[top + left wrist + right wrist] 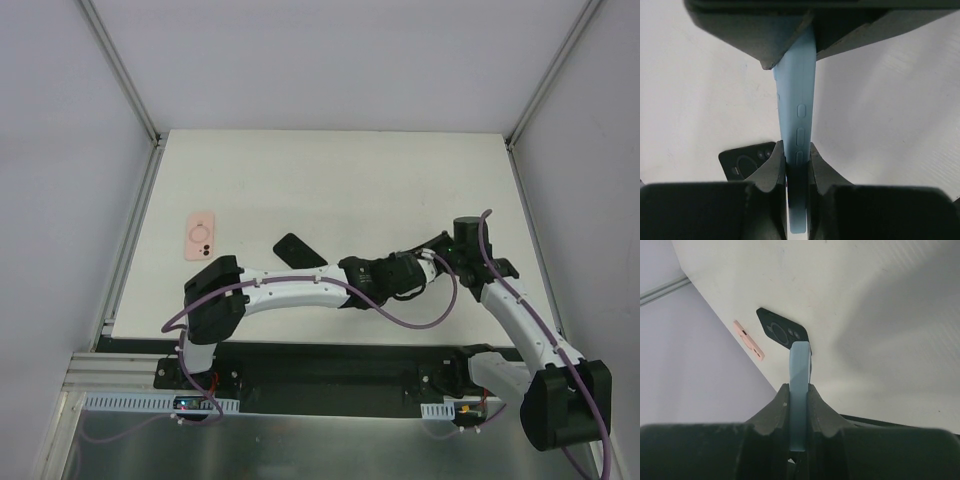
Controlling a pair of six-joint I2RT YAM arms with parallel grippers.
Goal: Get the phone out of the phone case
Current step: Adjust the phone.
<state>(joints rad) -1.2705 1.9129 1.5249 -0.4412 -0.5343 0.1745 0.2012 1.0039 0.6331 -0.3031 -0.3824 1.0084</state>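
On your white table (350, 180) you see two spare items lying flat. Toward the left edge lies a pink, rounded-rectangle soft phone cover (199, 238), back up, with a pale ring on it; the right wrist view shows its side edge with small slots (749, 340). To its right, nearer the middle and clearly apart from it, lies a black rounded-rectangle phone cover (299, 251), turned at an angle. Its round back marking and camera corner show in both wrist views (747, 162) (782, 332). Pale grey walls (60, 150) with metal corner rails (120, 70) surround the table.
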